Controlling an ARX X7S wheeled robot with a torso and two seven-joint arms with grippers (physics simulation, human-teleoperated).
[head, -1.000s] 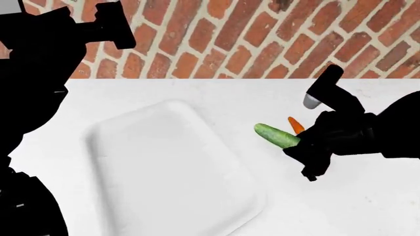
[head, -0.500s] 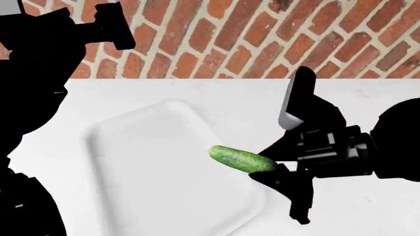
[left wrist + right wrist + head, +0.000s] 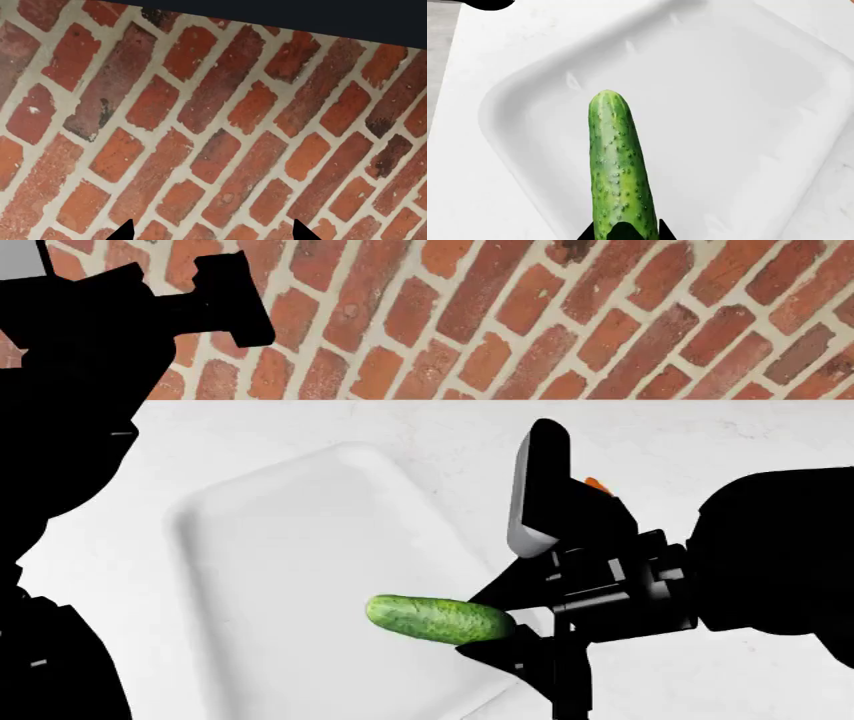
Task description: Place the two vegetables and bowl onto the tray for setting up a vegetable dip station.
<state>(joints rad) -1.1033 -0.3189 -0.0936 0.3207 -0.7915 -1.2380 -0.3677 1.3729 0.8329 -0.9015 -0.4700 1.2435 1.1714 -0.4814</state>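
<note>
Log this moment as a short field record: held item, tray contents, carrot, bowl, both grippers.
held item: bumpy green cucumber, gripped at one end by the right gripper, hanging over the flat white rectangular tray
tray contents: nothing resting in it
carrot: orange tip showing behind the right arm, on the white table
bowl: not in view
left gripper: raised, facing the brick wall; only its fingertips visible, spread apart

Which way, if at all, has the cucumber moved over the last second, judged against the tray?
Yes. Held by the right gripper, the cucumber has travelled left and nearer the camera, from the table beside the carrot to over the tray.
</note>
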